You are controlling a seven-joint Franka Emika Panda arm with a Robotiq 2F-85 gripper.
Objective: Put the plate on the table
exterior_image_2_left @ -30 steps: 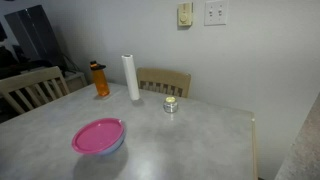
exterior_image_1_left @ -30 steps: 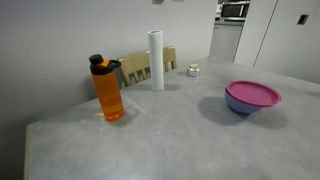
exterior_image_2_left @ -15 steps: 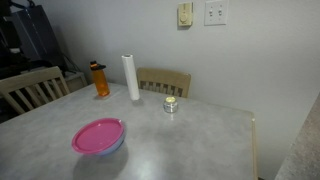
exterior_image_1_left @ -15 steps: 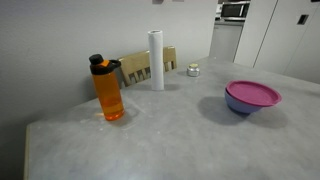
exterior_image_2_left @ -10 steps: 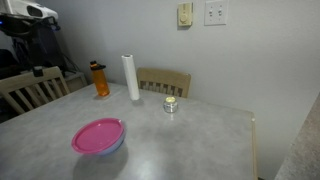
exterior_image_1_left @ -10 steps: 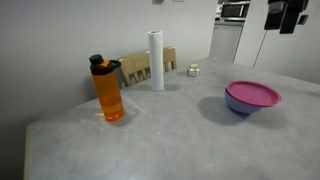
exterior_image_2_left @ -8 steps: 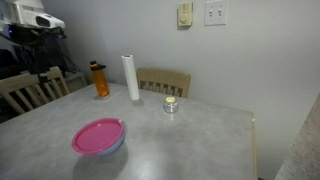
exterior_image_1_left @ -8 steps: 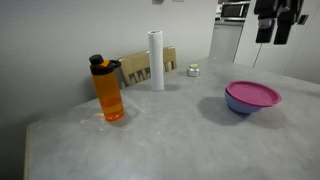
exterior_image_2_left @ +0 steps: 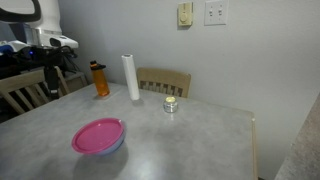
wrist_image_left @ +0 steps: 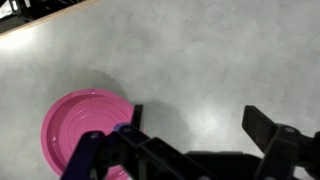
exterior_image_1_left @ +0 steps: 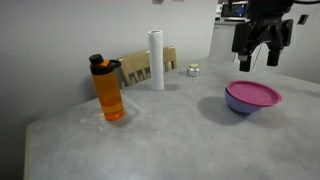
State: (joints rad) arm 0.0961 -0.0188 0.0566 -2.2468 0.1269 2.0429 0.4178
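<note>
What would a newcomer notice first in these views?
The magenta plate stands out first, sitting on top of the purple-blue bowl on the grey table. The black tool hangs open in the air near it, touching nothing. The orange bottle beside the white roll is the other bright spot.

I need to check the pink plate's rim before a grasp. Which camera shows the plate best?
Best is an exterior view where the whole plate shows from above, resting on the bowl. In the other exterior view the plate appears at a slant, and in the wrist view the gripper hides its lower edge.
</note>
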